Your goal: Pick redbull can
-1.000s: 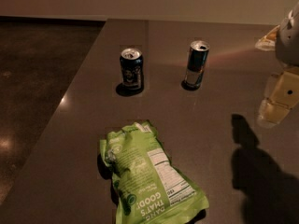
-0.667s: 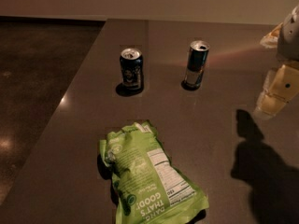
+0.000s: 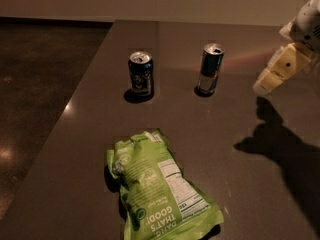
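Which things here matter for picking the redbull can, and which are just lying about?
Job: redbull can, upright; gripper, apart from it at the picture's right edge.
Lying about: shorter dark can; green snack bag.

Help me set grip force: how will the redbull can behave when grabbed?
The redbull can stands tall and narrow, so a nudge likely tips it. Its shiny wall may slip. The gripper hovers right of it, apart.
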Controlling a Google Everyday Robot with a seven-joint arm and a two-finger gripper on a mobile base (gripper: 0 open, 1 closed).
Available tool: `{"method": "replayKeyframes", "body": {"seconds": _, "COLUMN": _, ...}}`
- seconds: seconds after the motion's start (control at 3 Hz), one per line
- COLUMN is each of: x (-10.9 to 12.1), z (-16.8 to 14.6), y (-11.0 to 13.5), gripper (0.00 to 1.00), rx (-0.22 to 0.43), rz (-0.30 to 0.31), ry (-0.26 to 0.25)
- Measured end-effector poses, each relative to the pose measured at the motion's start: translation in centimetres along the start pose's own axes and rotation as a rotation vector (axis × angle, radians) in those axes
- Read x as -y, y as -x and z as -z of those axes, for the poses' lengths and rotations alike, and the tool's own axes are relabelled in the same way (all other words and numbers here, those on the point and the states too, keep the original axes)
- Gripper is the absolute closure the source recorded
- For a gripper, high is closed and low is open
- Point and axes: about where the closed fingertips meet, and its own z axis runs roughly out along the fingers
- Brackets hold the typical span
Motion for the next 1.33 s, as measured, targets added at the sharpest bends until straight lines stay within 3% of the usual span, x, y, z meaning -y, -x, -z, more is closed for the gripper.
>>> {"method": "replayKeyframes", "body": {"seconds": 0.67, "x": 3.7, "z": -5.1, "y": 4.0, "gripper": 0.0, "rx": 0.111, "rz": -0.094, "ry": 0.027}}
{"method": "replayKeyframes", "body": {"seconds": 1.33, "x": 4.8, "z": -9.9, "y": 6.5, "gripper": 0.0, "rx": 0.156, "rz": -0.133, "ry": 0.072}}
